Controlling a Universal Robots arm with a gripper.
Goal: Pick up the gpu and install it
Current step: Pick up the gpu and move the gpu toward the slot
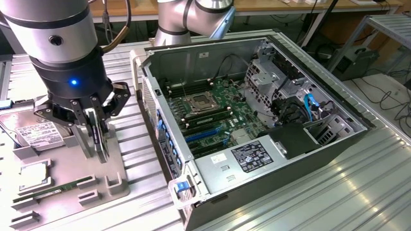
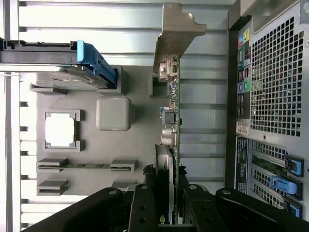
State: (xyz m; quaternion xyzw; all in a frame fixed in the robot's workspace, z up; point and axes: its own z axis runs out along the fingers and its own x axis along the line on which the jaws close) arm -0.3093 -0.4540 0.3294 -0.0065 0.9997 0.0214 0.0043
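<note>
The gripper [image 1: 95,129] is clamped on the gpu [image 1: 101,148]. In the wrist view its black fingers [image 2: 145,208] press one on each face of the card. The thin green board runs edge-on away from them to the silver bracket [image 2: 177,29] at its far end. The card stands upright over the gray tray [image 1: 67,166], outside the case (whether its lower edge is clear of the tray I cannot tell).

Directions below use the exterior view's clock face with the gripper at the centre. The arm [image 1: 61,53] rises toward twelve o'clock, with a blue light on its wrist. The tray spreads from six round to nine o'clock, with moulded holders. The hard drive [image 1: 37,135] with its white label is at nine, the processor chip [image 1: 35,175] is at about eight, and the long memory stick [image 1: 55,188] is at about seven. Each lies in its own holder.

At three o'clock, just beside the tray, the computer case [image 1: 186,62] lies on its side with its panel off and the motherboard [image 1: 222,108] facing up. The processor socket [image 1: 200,102] sits near the middle of the board, with blue slots [image 1: 204,134] at five o'clock of it. A black shroud [image 1: 295,139] and blue cables [image 1: 310,105] fill the case's far three o'clock side. Everything rests on a ribbed metal table [image 1: 340,192].
</note>
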